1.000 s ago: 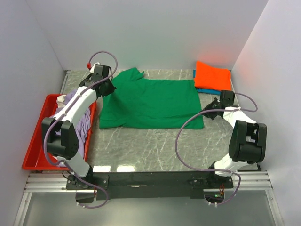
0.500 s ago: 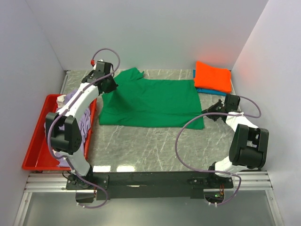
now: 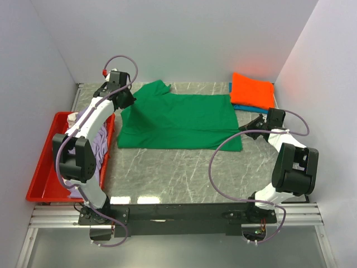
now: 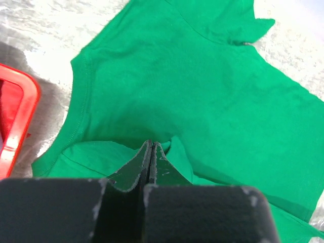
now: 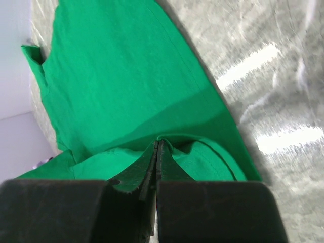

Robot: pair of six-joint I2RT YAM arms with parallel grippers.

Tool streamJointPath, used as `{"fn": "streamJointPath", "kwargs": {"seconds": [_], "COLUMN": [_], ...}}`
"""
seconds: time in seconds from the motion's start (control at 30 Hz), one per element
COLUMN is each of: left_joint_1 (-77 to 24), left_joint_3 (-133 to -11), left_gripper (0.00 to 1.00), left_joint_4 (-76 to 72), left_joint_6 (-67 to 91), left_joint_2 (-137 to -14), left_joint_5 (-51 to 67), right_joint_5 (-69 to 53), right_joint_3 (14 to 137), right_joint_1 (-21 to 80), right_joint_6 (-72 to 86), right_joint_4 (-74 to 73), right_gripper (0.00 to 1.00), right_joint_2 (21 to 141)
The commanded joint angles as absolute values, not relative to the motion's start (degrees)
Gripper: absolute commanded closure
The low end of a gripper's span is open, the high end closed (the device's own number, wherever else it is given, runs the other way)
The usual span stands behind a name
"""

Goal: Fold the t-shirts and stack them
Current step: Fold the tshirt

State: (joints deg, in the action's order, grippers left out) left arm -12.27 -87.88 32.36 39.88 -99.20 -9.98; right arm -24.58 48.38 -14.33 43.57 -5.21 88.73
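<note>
The bright green t-shirt (image 3: 178, 120) lies spread over the middle of the table. My left gripper (image 3: 127, 102) is shut on its left edge and lifts that edge into a small peak; the pinched fold shows in the left wrist view (image 4: 152, 144). My right gripper (image 3: 249, 129) is shut on the green shirt's right edge, seen in the right wrist view (image 5: 158, 144). An orange t-shirt (image 3: 252, 89) lies folded at the back right on top of a blue t-shirt (image 3: 241, 106). A lavender t-shirt (image 3: 96, 142) lies in the red tray (image 3: 42, 167).
The red tray stands along the table's left edge, beside my left arm. White walls close in the back and both sides. The marble tabletop (image 3: 178, 173) shows in front of the green shirt.
My left gripper has moved slightly back, pulling the green shirt's left edge with it. My right gripper has shifted a little toward the back with the right edge.
</note>
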Motion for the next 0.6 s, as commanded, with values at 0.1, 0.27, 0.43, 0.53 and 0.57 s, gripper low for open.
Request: {"fn": "streamJointPath", "kwargs": {"seconds": [0.1, 0.27, 0.43, 0.53, 0.57], "left_joint_1": [-11.1, -10.8, -10.3, -9.4, -9.4], "left_joint_3": [-90.1, -90.4, -92.5, -93.6, -94.0], "left_gripper": [1.00, 1.00, 0.86, 0.46, 0.41], "left_joint_4": [31.5, 30.1, 29.7, 29.0, 29.5], "left_joint_6": [39.8, 39.4, 38.7, 37.3, 37.4], "left_joint_2": [-99.5, -100.9, -103.7, -103.9, -103.5], "left_joint_5": [-10.7, -9.4, -9.0, -5.8, -5.8], "right_joint_5": [-25.1, -25.6, -25.6, -25.6, -24.5], "right_joint_3": [52.6, 54.0, 56.6, 57.7, 57.1], "right_joint_1": [-14.8, -14.6, -14.3, -14.3, -14.2], "right_joint_6": [43.1, 43.2, 42.2, 41.7, 41.7], "right_joint_4": [-4.8, -4.8, -6.9, -8.1, -8.3], "right_gripper": [1.00, 1.00, 0.79, 0.57, 0.51], "right_joint_2": [91.7, 94.0, 96.6, 95.9, 95.1]}}
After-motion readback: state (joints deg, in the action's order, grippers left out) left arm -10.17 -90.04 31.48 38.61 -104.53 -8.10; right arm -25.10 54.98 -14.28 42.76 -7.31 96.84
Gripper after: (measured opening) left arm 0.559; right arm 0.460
